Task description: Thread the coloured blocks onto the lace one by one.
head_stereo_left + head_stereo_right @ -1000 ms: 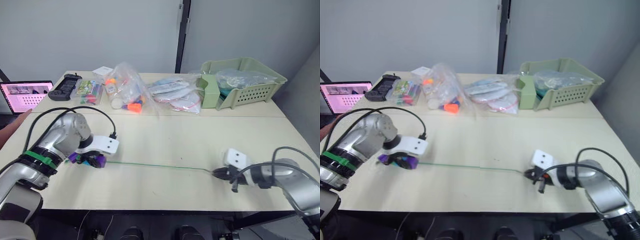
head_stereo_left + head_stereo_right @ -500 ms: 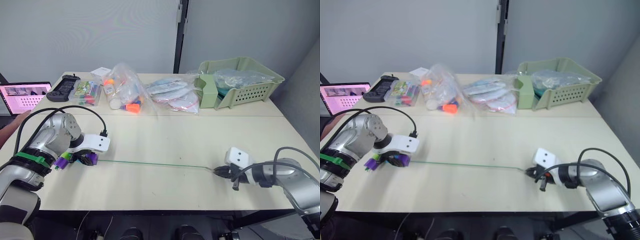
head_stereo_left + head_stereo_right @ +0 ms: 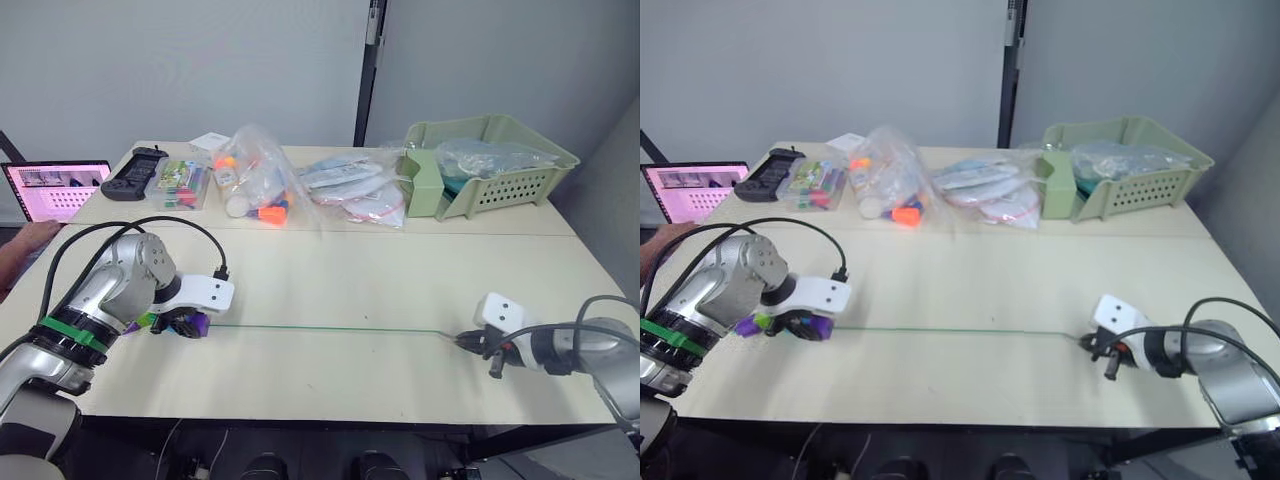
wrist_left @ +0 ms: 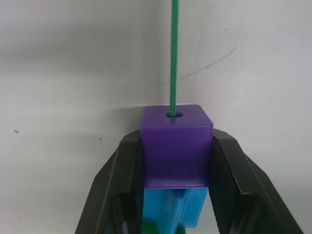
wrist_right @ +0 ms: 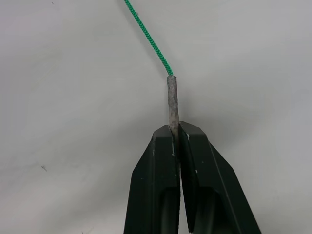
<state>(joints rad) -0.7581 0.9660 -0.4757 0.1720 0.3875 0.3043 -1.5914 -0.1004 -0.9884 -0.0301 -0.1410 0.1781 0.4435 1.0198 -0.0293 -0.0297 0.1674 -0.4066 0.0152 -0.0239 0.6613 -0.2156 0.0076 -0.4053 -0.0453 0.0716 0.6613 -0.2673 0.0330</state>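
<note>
- Pale desk [image 3: 330, 290], clutter along its far edge.
- Left gripper [image 4: 175, 146], near the left edge, clamps a purple block [image 4: 176, 146].
- Lace [image 3: 330, 328] runs taut between the two grippers.
- Right gripper [image 5: 175, 141] pinches its stiff tip [image 5: 172, 105].

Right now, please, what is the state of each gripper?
Left gripper: shut on the purple block, which is threaded on the lace.
Right gripper: shut on the lace tip.
</note>
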